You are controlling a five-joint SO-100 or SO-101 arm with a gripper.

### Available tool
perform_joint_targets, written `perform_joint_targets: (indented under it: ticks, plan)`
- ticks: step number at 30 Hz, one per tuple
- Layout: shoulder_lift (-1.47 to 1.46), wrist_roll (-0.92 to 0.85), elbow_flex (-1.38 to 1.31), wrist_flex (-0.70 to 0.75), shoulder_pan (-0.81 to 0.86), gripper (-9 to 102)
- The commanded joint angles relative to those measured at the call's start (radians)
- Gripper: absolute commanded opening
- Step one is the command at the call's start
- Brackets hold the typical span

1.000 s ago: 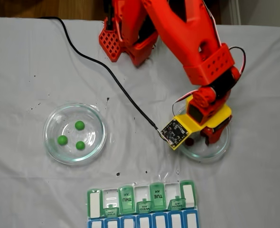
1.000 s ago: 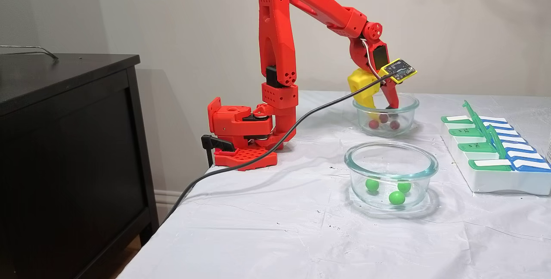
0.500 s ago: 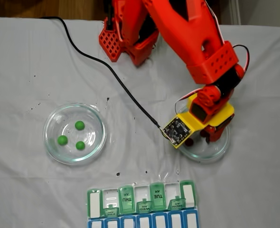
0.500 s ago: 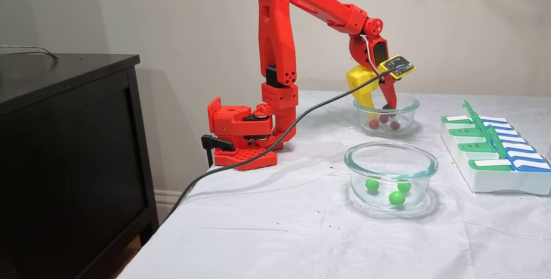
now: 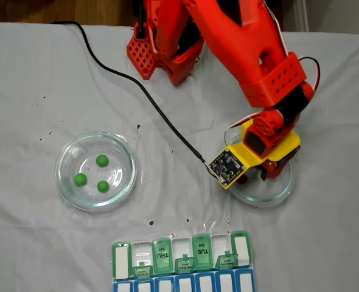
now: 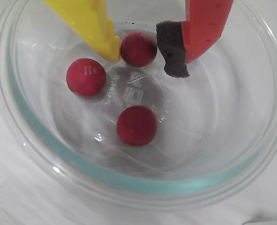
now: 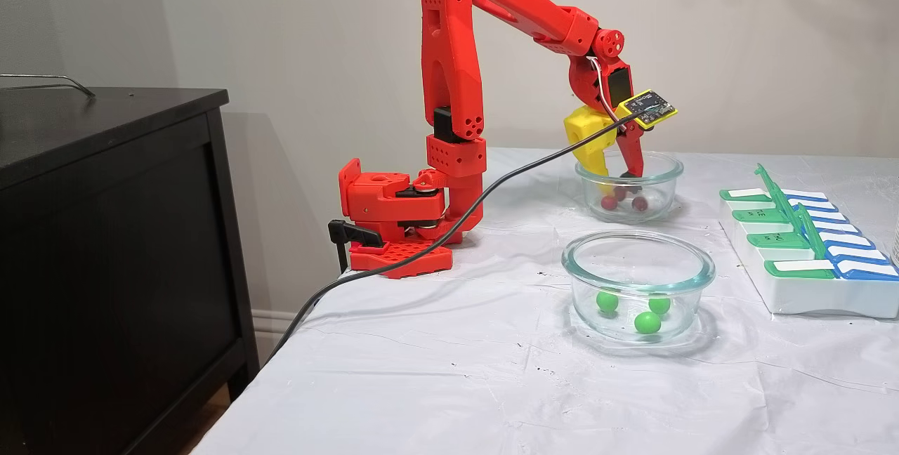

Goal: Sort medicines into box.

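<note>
left to right in a fixed view from above: i see the glass dish [image 5: 123,159] with three green balls [image 5: 102,160], then the pill organizer [image 5: 182,261] at the lower edge with several green lids raised, then my gripper [image 5: 257,177] lowered into the second glass dish [image 5: 283,188]. in the wrist view three dark red balls lie on this dish's [image 6: 30,136] floor: one at left [image 6: 86,77], one at centre [image 6: 136,125], and the target ball [image 6: 138,49] between the jaws. the step in hand, as i judge it, is grasping that ball. to do it well i should keep the ball centred in the gap, descend until the tips nearly meet the glass, and close slowly, since a round ball on smooth glass will likely squirt sideways under uneven pressure. gripper [image 6: 145,58] state: jaws apart, moderately wide. the yellow finger [image 6: 98,33] appears to touch or almost touch the ball's left side; the black foam pad [image 6: 172,49] on the red finger stands just clear of its right side. nothing is held yet.
</note>
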Motion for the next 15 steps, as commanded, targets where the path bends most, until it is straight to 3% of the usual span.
perform_joint_targets:
  ticks: [1, 15]
  plan:
    - [0.02, 0.003, -0.054, 0.003, -0.04, 16]
    - [0.0, 0.021, -0.143, 0.118, -0.089, 19]
